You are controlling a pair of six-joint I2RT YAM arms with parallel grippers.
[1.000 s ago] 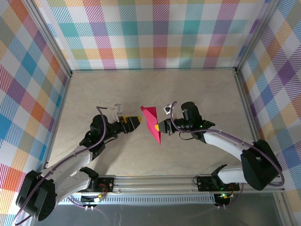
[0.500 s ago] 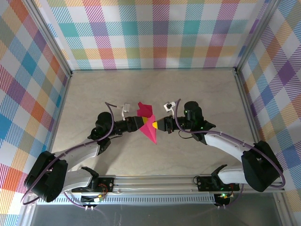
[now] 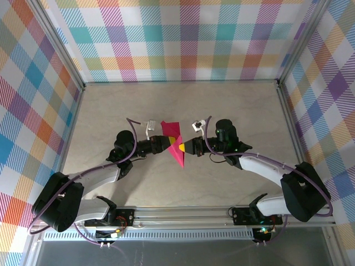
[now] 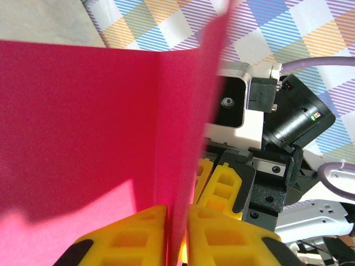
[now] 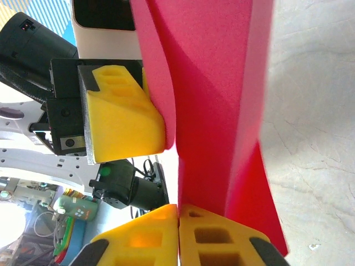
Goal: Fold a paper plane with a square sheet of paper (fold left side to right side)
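Note:
The paper plane (image 3: 178,156) is magenta-pink paper folded into a narrow creased dart. It hangs upright above the table's middle with its point toward the near edge. My left gripper (image 3: 170,142) holds it from the left and my right gripper (image 3: 182,147) from the right, tips almost meeting. In the left wrist view the paper plane (image 4: 83,127) runs up from between the yellow fingers (image 4: 127,238) of my left gripper (image 4: 177,221), which is shut on it. In the right wrist view my right gripper (image 5: 178,216) pinches the lower edge of the plane (image 5: 216,111).
The beige tabletop (image 3: 233,105) is walled by checked panels (image 3: 183,39) at the back and both sides. A metal rail (image 3: 183,213) runs along the near edge by the arm bases.
My left gripper has moved right to the paper and closed on it. The paper has shifted slightly up and left. The right arm has barely moved.

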